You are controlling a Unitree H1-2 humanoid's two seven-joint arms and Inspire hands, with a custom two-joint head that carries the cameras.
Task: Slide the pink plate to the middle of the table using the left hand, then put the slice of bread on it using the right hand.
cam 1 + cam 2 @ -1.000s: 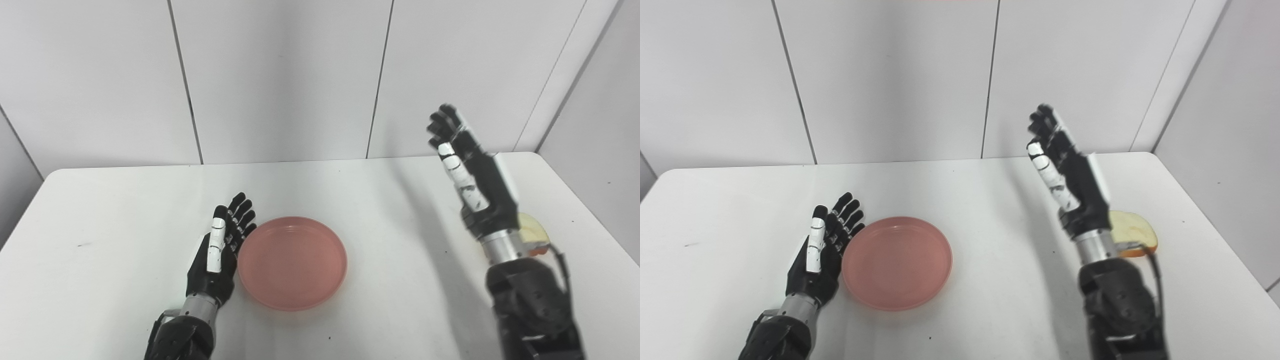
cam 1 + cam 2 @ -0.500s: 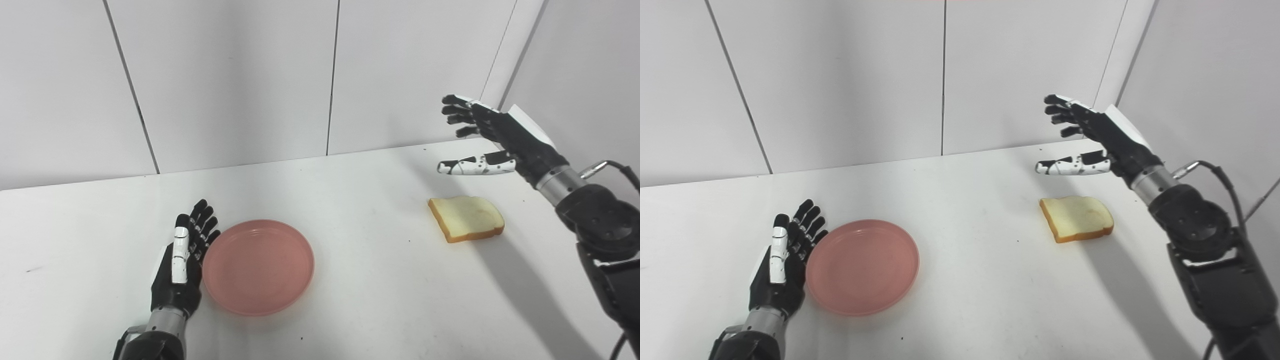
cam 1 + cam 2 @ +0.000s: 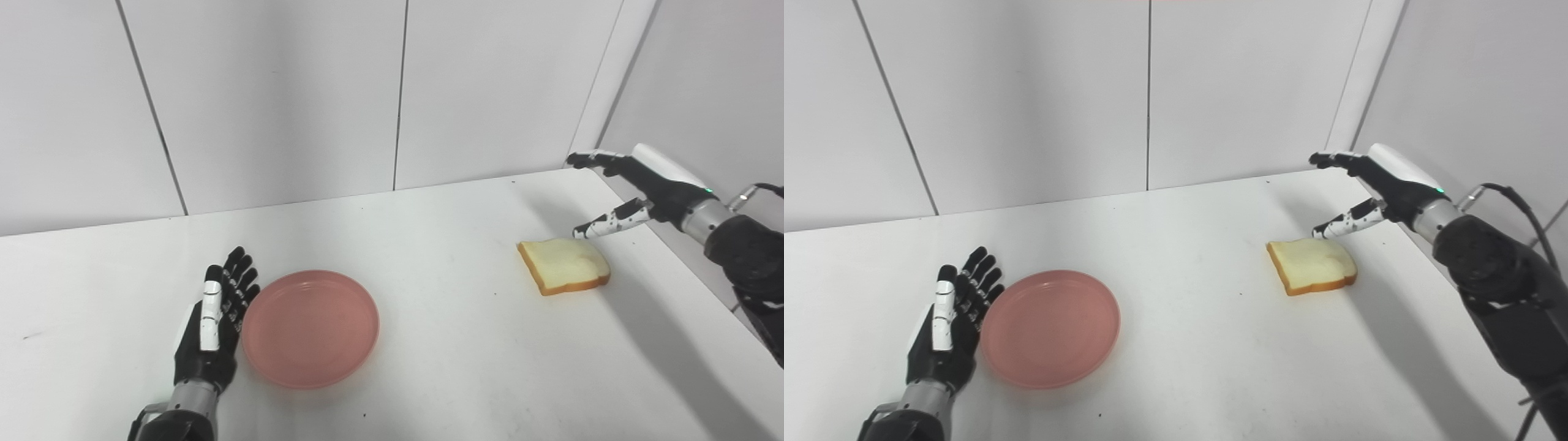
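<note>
Item 1: pink plate (image 3: 310, 328), left of table (image 3: 441, 367) centre; my left hand (image 3: 211, 327) spread flat against its left rim. Item 2: bread slice (image 3: 565, 266), far right; my right hand (image 3: 637, 190) spread above it, empty. Risk: shallow pinch folds or drops the soft slice.

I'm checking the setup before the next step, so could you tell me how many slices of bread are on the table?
1. The slice of bread lies flat on the table at its right side, just under the open right hand. No others show.
</note>
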